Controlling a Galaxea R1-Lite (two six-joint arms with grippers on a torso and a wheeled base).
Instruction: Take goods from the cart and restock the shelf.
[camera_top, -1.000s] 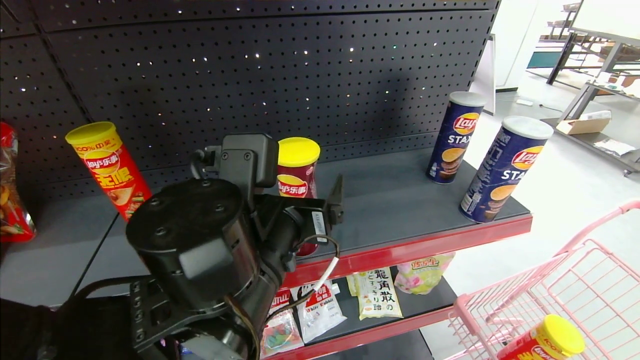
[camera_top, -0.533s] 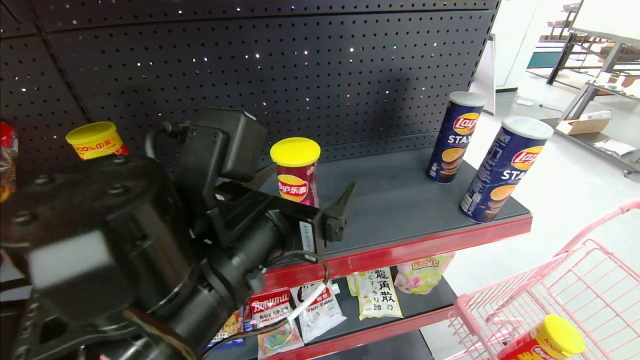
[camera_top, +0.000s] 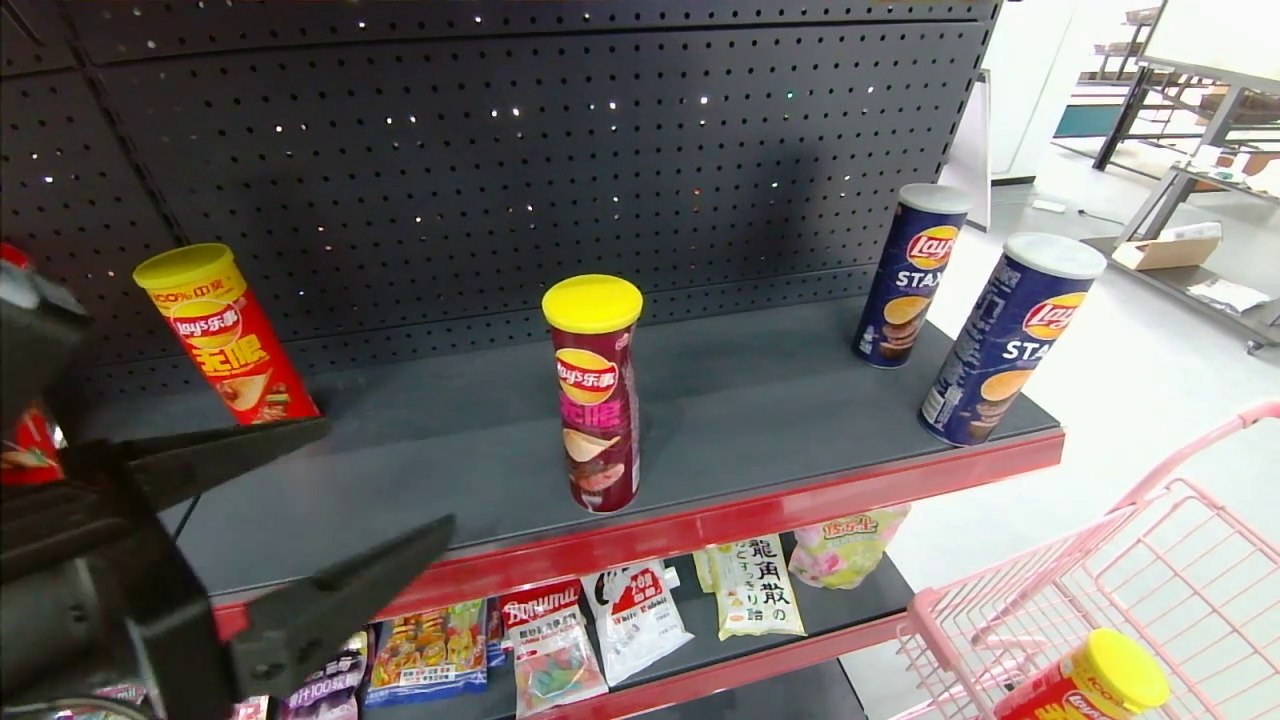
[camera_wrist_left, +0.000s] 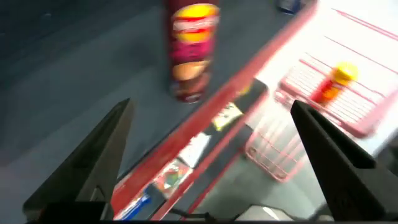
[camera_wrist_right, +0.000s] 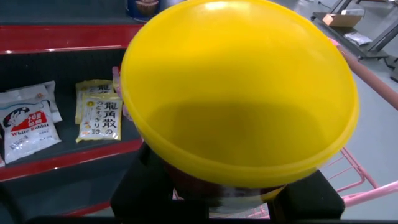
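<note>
The cart can, red w/ a yellow lid, sits low in the pink cart & leans a bit. The right gripper has another can, a maroon one: its two sides look pressed on the can's body just under the lid, prob so it won't slip. It's not on the shelf yet. Up there the maroon can stands straight near the front red edge, label facing out, b/c that's how shoppers can read it & grab it. The left gripper hangs off to its left, jaws wide apart, holding nothing, well apart from the can so it won't knock it. The back red can stands far left by the peg wall. The blue cans are at the right end near each other, like w/ like. There's room between maroon & blue, prob for the next can. Count: 6 tall cans, 2 maroon, 2 red, 2 blue; 4 on the shelf, 1 in the cart, 1 in the right gripper; 1 cart. The snack bags lie on the lower shelf, some half hid, so no sure count.
</note>
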